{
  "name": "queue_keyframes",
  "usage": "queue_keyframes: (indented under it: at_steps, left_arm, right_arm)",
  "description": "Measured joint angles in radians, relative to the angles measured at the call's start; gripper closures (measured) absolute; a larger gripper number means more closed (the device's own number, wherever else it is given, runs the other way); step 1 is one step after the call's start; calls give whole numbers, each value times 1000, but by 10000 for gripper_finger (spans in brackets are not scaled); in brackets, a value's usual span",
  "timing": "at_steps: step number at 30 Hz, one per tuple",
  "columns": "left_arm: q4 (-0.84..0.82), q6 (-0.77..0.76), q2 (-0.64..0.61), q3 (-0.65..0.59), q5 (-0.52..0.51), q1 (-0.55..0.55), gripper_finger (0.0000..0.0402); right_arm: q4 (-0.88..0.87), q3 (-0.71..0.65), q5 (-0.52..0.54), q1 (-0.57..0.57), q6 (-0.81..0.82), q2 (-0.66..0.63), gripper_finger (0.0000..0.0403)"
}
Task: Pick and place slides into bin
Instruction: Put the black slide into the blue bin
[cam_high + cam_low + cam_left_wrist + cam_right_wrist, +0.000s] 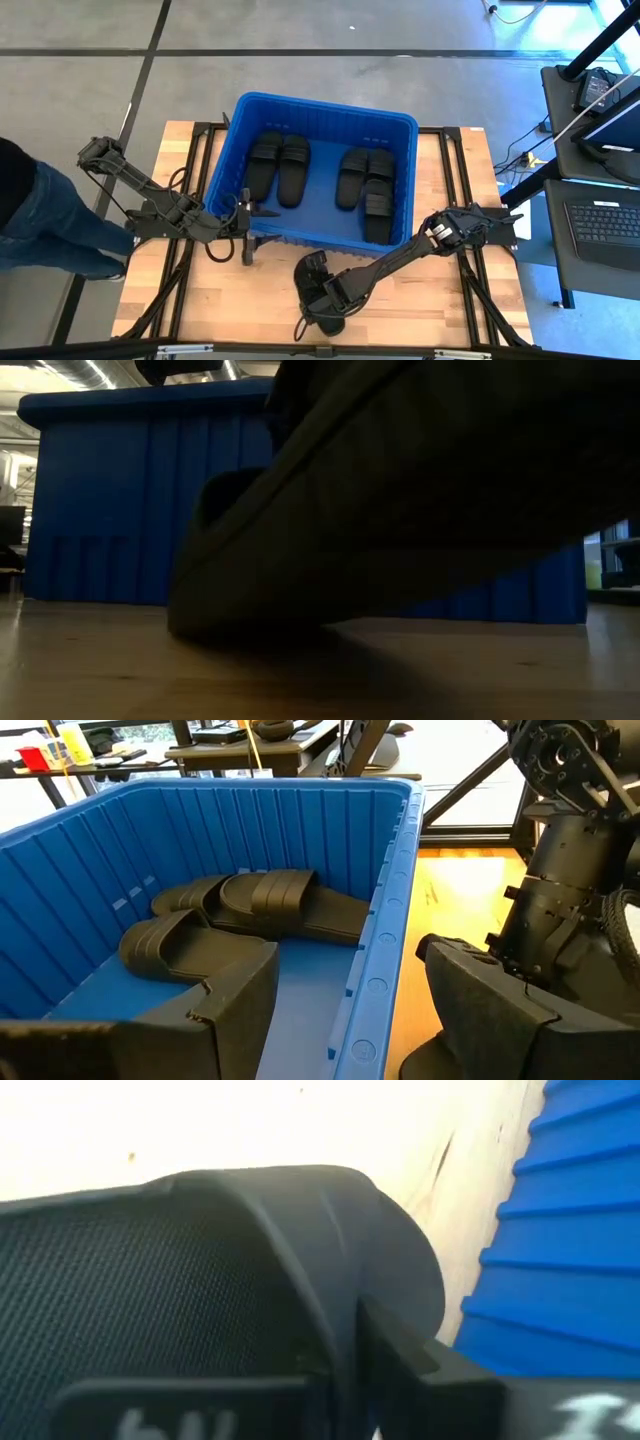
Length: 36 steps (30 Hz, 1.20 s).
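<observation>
Five matte black slides [322, 172] in our bright-blue plastic bin [232, 130] | right hand [330, 296] clenched on sixth slide [318, 275] | left hand [246, 222] released, waiting.

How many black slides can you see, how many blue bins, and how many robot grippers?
Black slides in the bin: 5
Black slides on the table: 1
Blue bin: 1
Grippers: 2, the left gripper and the right gripper
Total: 9
</observation>
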Motion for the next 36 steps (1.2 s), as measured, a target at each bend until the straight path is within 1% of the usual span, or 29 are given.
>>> queue_keyframes:
  at_steps: [2,3,6,8,12,15,17,21,24,26,29,33,36]
  left_arm:
    - [0,0,0,0,0,0,153]
    - [0,0,0,0,0,0,153]
    - [0,0,0,0,0,0,153]
    - [0,0,0,0,0,0,153]
    - [0,0,0,0,0,0,153]
    - [0,0,0,0,0,0,153]
    - [1,0,0,0,0,0,153]
    - [0,0,0,0,0,-1,153]
    - [0,0,0,0,0,-2,153]
    - [0,0,0,0,0,-2,153]
    - [0,0,0,0,0,-1,153]
    - [-1,0,0,0,0,-2,153]
    - [-2,0,0,0,0,-1,153]
  right_arm:
    - [-22,15,-6,0,-2,0,385]
    - [-44,30,-13,0,-4,0,388]
    - [-108,91,-45,-2,6,0,383]
    - [-154,143,-84,-8,24,0,381]
    - [-230,278,-181,-26,29,-1,388]
    - [-281,383,-220,-36,34,-1,388]
    - [-222,363,-227,-37,38,-45,388]
    - [-235,386,-240,-39,95,-104,388]
    - [-229,378,-237,-41,124,-159,388]
    - [-230,385,-196,-41,151,-192,388]
    - [-241,384,-88,-42,164,-244,388]
    - [-281,384,115,-49,186,-305,388]
    - [-368,384,278,-66,219,-340,388]
